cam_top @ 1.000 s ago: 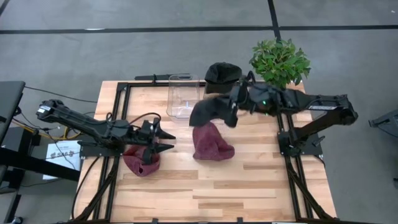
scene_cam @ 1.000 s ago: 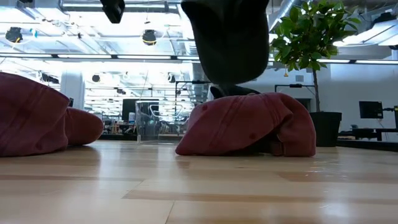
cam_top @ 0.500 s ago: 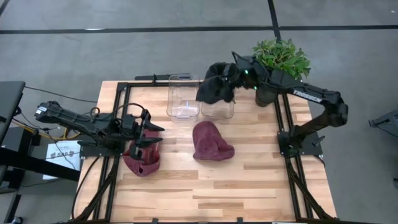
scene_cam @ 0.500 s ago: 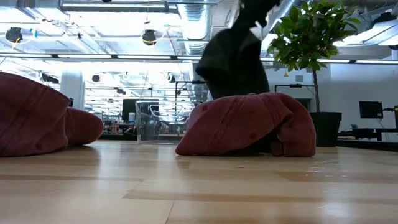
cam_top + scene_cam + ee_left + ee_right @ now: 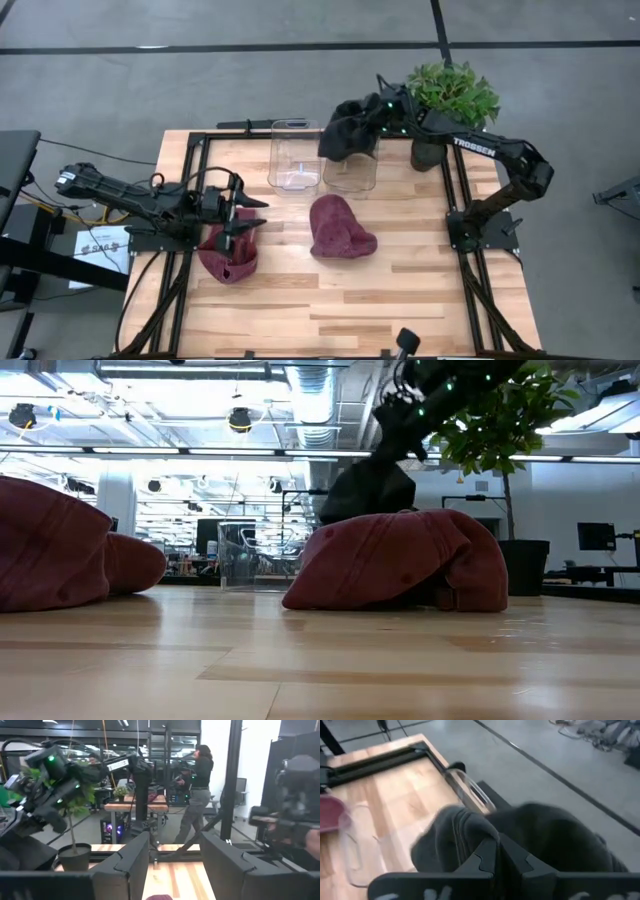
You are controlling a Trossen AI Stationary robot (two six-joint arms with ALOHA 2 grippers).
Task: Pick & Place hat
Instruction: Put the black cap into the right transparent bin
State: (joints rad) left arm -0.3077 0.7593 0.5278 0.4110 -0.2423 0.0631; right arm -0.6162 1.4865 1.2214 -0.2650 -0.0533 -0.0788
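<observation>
My right gripper [image 5: 368,116] is shut on a black hat [image 5: 343,135], which hangs at the far side of the table over a clear container [image 5: 350,172]. In the low view the black hat [image 5: 368,485] shows behind a maroon hat [image 5: 400,560]. Close behind the held hat in the right wrist view lies a second dark hat [image 5: 560,840]. That maroon hat [image 5: 340,228] lies mid-table. Another maroon hat [image 5: 228,255] lies near the left, under my left gripper [image 5: 250,215], which is open and touches nothing. My right gripper pinches a bunched fold [image 5: 470,837] of the black hat between its two fingers [image 5: 485,860]. It comes from the table's right side, slanting down. The hat hangs slack below the fingers. The maroon hat hides its lower end, so I cannot tell whether it touches the container.
A second clear container [image 5: 295,155] stands left of the first. A potted plant [image 5: 450,95] stands at the far right corner, close to my right arm. Black frame rails [image 5: 190,200] run along the table's sides. A person [image 5: 197,790] stands in the room beyond.
My right gripper has carried the black hat from over the middle of the table toward the far edge and down, so that it now hangs over the right-hand clear container. My left gripper has drawn back a little toward the table's left edge, staying open.
</observation>
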